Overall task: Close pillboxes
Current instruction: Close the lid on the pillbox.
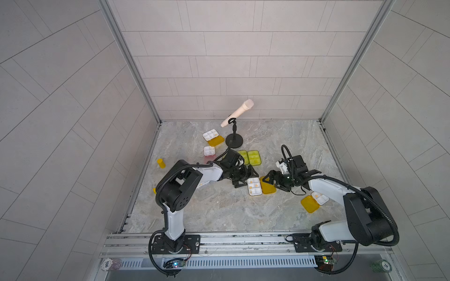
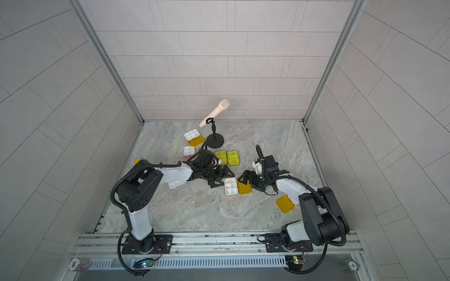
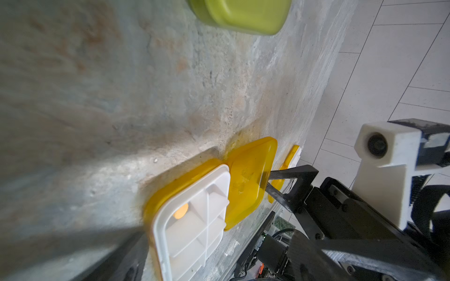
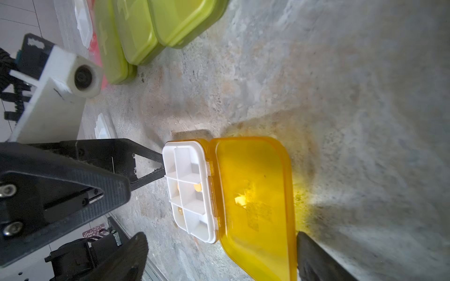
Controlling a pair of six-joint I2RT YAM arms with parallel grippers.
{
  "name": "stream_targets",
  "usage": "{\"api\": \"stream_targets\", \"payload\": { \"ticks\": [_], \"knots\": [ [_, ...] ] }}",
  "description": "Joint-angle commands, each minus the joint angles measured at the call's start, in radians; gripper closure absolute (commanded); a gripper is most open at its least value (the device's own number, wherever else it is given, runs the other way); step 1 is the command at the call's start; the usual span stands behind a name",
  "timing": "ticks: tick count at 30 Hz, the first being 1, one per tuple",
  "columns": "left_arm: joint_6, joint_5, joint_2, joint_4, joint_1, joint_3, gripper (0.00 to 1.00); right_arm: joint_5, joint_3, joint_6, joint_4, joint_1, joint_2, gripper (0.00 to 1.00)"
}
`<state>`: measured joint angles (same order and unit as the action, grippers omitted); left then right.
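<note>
An open pillbox lies mid-table: a white tray holding several pills, with its orange-yellow lid swung out beside it. My left gripper is open at the tray's left side; one finger touches the tray's edge. Facing it, my right gripper is open and straddles the lid, with one finger at the lid's outer edge. From the left wrist, the tray sits between the left gripper's jaws. Nothing is gripped.
Three shut lime green pillboxes lie just behind. Open ones lie at the back, behind the left arm and at the right. A microphone stand is at the back and a yellow bottle at the left.
</note>
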<state>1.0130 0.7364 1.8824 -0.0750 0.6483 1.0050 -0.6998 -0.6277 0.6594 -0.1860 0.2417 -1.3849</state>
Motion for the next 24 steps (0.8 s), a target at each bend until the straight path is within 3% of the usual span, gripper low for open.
{"api": "stream_targets", "payload": {
  "ticks": [1, 9, 17, 24],
  "knots": [
    [-0.004, 0.01, 0.009, 0.001, 0.008, 0.023, 0.05, -0.037, 0.002, 0.014, 0.006, 0.004, 0.047, 0.05],
    [-0.004, 0.009, 0.004, 0.001, 0.007, 0.025, 0.05, -0.059, -0.016, 0.027, -0.017, 0.013, 0.098, 0.05],
    [-0.027, -0.021, -0.07, 0.037, -0.031, 0.02, 0.05, -0.018, -0.082, 0.053, -0.006, 0.108, 0.066, 0.05],
    [-0.126, -0.23, -0.251, 0.231, -0.162, 0.015, 0.06, 0.096, -0.151, 0.084, 0.006, 0.215, -0.001, 0.05]
  ]
}}
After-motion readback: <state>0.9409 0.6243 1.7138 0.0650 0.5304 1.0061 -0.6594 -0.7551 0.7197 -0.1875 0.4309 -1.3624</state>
